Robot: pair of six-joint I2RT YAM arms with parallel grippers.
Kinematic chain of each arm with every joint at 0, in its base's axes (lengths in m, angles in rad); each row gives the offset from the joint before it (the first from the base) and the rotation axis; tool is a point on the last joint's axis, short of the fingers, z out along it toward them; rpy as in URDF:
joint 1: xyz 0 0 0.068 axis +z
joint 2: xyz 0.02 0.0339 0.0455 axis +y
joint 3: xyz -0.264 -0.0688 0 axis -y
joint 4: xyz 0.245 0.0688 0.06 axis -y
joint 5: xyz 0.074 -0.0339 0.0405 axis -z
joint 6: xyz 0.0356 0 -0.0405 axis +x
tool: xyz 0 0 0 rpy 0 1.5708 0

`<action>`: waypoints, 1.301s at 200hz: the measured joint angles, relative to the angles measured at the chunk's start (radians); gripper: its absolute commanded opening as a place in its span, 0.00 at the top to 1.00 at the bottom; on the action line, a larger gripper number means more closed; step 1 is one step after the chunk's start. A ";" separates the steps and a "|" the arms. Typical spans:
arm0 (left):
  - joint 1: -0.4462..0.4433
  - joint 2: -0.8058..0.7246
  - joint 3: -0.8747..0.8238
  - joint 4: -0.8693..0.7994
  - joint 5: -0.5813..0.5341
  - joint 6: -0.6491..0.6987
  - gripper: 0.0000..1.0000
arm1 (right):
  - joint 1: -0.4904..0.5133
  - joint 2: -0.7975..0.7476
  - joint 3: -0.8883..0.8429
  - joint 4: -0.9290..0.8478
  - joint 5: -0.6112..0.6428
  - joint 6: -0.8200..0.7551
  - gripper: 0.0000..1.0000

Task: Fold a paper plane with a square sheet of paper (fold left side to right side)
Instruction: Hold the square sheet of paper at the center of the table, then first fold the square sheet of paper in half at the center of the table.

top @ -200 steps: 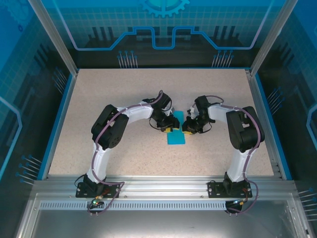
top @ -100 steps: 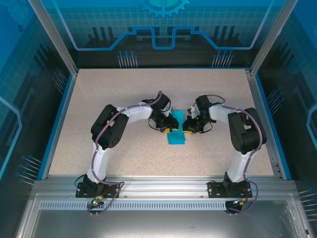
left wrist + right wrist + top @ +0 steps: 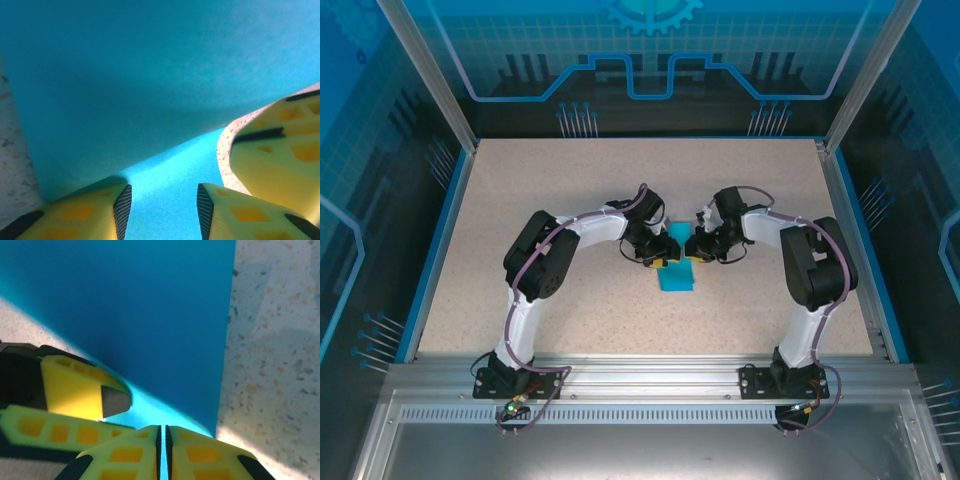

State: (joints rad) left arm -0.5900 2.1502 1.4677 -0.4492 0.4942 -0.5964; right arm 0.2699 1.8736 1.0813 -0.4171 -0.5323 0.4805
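Square sheet of paper (image 3: 676, 278) lay mid-table (image 3: 570, 190), one flap raised, between both grippers. Right gripper (image 3: 163, 432) was pinched onto the sheet's edge and had crept toward 10 o'clock since a second before. Left gripper (image 3: 164, 200) stood half-parted over the sheet, unmoved.

I am bending both arms inward so they are meeting at the centre of the top view. My left gripper (image 3: 162, 202) is keeping its jaws apart, while my right gripper (image 3: 162, 436) is pinching the square sheet of paper (image 3: 150, 315).
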 measured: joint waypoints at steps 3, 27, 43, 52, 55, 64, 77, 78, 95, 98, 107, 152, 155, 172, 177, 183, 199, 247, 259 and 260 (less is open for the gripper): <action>0.000 0.000 0.000 0.000 0.000 0.000 0.55 | 0.000 0.005 0.002 0.000 0.000 0.002 0.87; 0.000 0.000 0.000 0.000 0.000 0.000 0.55 | 0.001 0.039 0.011 0.005 0.002 0.002 0.87; 0.000 0.000 0.000 0.000 0.000 0.000 0.55 | 0.001 0.057 0.012 0.002 0.008 0.002 0.87; 0.000 0.000 0.000 0.000 0.000 0.000 0.54 | 0.000 0.058 0.015 -0.001 0.008 0.002 0.87; 0.000 0.000 0.000 0.000 0.000 0.000 0.54 | 0.000 0.059 0.016 -0.002 0.011 0.002 0.87; 0.000 0.000 0.000 0.000 0.000 0.001 0.53 | 0.001 0.061 0.021 -0.010 0.016 0.001 0.87; 0.000 -0.005 0.000 0.002 0.000 0.003 0.52 | 0.001 0.065 0.024 -0.017 0.020 0.001 0.87; 0.000 -0.005 0.000 0.002 0.000 0.003 0.51 | 0.001 0.066 0.025 -0.017 0.020 0.001 0.87; -0.003 -0.019 -0.011 0.004 -0.011 0.009 0.49 | 0.001 0.069 0.027 -0.021 0.020 0.001 0.87; -0.004 -0.022 -0.014 0.004 -0.015 0.011 0.48 | 0.001 0.069 0.027 -0.021 0.020 0.001 0.87; -0.004 -0.037 -0.027 -0.001 -0.027 0.016 0.47 | 0.001 0.070 0.029 -0.024 0.020 0.001 0.87; -0.008 -0.155 -0.133 -0.006 -0.049 0.021 0.47 | 0.001 0.074 0.037 -0.036 0.020 0.001 0.87; -0.009 -0.163 -0.140 -0.003 -0.048 0.021 0.48 | 0.001 0.075 0.037 -0.036 0.020 0.001 0.87; -0.016 -0.188 -0.177 0.029 -0.043 0.018 0.48 | 0.001 0.075 0.038 -0.037 0.021 0.001 0.87; -0.018 -0.191 -0.184 0.038 -0.040 0.018 0.48 | 0.001 0.075 0.038 -0.037 0.021 0.001 0.87; -0.020 -0.192 -0.192 0.053 -0.039 0.015 0.49 | 0.001 0.075 0.038 -0.038 0.021 0.001 0.87; -0.023 -0.192 -0.201 0.079 -0.034 0.009 0.49 | 0.001 0.075 0.038 -0.038 0.022 0.001 0.87; -0.029 -0.185 -0.198 0.126 -0.029 -0.001 0.49 | 0.001 0.075 0.038 -0.039 0.023 0.001 0.87; -0.032 -0.172 -0.194 0.127 -0.029 0.000 0.49 | 0.001 0.075 0.038 -0.039 0.023 0.001 0.87; -0.032 -0.172 -0.194 0.127 -0.029 -0.001 0.49 | 0.001 0.075 0.038 -0.039 0.023 0.001 0.87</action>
State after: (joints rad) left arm -0.6220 1.9785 1.2739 -0.3222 0.4652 -0.5972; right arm 0.2707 1.9484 1.1194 -0.4557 -0.5091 0.4816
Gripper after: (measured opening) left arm 0.510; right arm 0.127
